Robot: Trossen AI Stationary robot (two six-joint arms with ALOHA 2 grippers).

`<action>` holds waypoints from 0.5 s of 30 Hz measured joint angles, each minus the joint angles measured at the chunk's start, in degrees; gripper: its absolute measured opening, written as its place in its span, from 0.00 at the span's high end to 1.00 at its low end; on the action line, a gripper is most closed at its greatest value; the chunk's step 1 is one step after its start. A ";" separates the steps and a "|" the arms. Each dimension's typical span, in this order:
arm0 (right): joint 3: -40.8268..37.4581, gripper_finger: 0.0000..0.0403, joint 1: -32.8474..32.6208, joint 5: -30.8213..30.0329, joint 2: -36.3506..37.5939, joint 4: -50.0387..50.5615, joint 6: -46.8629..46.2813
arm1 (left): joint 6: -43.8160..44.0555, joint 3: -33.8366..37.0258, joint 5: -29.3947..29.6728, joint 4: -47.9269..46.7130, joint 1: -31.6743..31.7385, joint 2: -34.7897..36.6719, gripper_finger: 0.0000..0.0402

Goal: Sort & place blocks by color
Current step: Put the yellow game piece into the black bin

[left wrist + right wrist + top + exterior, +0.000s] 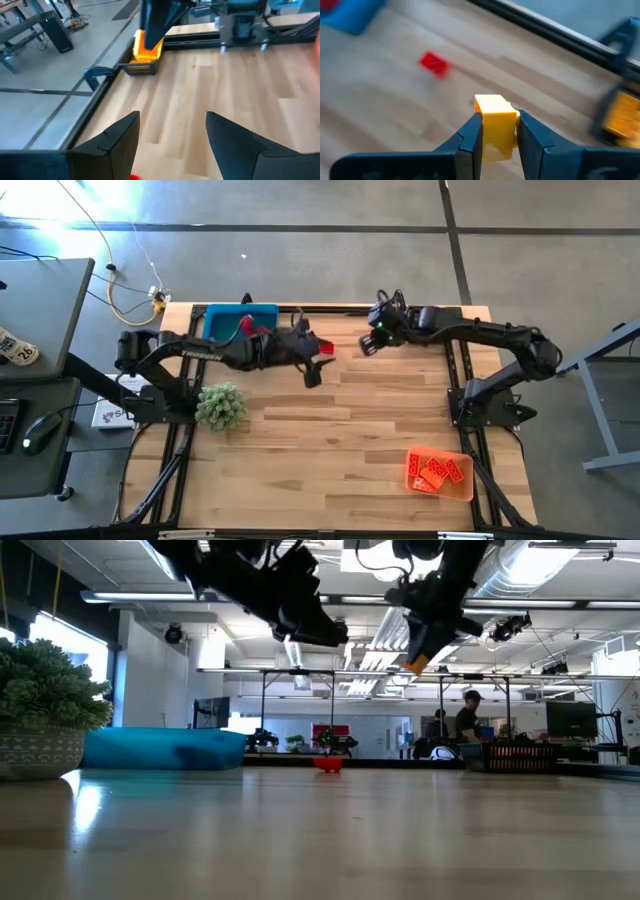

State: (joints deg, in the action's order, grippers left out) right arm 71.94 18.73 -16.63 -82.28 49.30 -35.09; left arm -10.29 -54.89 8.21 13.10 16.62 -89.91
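Gripping a yellow block (495, 127) between its closed fingers, the right gripper (497, 131) hangs in the air above the far edge of the table (340, 440), about level with the red block (325, 348) and off to the right of it. The left gripper (172, 135) hovers high over that red block, its fingers spread apart with nothing between them. The red block lies alone on the wood, just to the right of the blue tray (225, 320), which sits at the far left of the table. A green plant ball (221, 406) rests nearer the front than the blue tray, on the left side. An orange tray (440, 473) holding several red blocks (438, 471) sits far from the red block, at the near right corner. In the left wrist view the yellow block (142, 60) shows in the right gripper's fingers.
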 joint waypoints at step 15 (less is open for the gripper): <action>0.04 0.82 13.12 -2.55 0.02 8.45 -6.52 | -4.91 0.09 -21.98 -0.13 18.43 -4.86 0.46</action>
State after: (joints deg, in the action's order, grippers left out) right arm 71.99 31.85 -19.18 -82.26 57.75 -41.61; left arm -15.20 -54.81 -13.77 12.98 35.06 -94.76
